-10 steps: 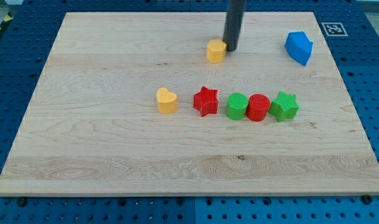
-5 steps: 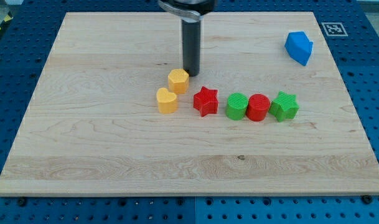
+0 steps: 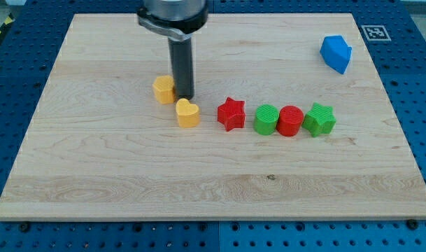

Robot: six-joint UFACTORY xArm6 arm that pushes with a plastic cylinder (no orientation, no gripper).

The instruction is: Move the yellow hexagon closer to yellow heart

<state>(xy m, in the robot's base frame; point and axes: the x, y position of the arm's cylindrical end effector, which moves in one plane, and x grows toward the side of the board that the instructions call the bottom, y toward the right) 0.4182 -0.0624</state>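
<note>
The yellow hexagon [image 3: 164, 89] lies on the wooden board, up and to the left of the yellow heart [image 3: 187, 113], a small gap apart from it. My tip [image 3: 183, 96] stands right against the hexagon's right side and just above the heart. The dark rod rises from there to the view's top.
A row runs right of the heart: a red star [image 3: 231, 113], a green cylinder [image 3: 266, 120], a red cylinder [image 3: 290, 120], a green star [image 3: 319, 118]. A blue block [image 3: 336, 54] lies at the top right. The board's edge [image 3: 213, 218] runs along the view's bottom.
My tip has swept down and to the left across the board, pushing the yellow hexagon from the top middle to beside the heart, then past it to the heart's upper left.
</note>
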